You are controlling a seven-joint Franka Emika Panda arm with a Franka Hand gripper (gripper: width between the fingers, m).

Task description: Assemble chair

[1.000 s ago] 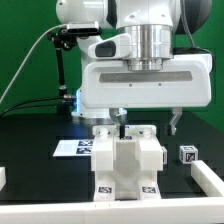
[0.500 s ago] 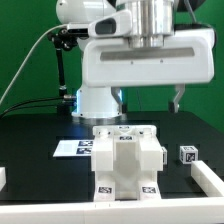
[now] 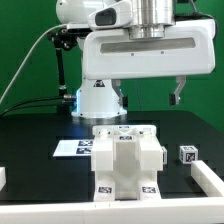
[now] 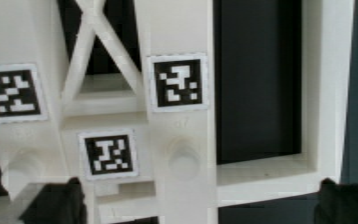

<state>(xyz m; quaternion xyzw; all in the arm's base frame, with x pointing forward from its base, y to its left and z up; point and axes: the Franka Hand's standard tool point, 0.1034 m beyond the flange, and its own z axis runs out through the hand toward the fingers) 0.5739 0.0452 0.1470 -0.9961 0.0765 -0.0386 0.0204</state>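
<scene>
While the gripper [image 3: 148, 100] is hanging wide open and empty above the chair [image 3: 127, 156], this stiff, light-looking plastic is probably inviting a hold on flat side walls.

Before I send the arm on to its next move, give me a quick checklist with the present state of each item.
1. Pincer open: ok, the fingers stand wide apart.
2. Pincer empty: ok, nothing hangs between the fingers in either view.
3. Pincer clear of the chair: ok, it hangs above the chair with a gap.
4. Chair lying down on the table: ok, the assembled block lies level.
5. Small loose part at the exterior view's right: ok, apart from the chair.
6. Joints fully seated: cannot tell, the seams are too small to judge.
</scene>
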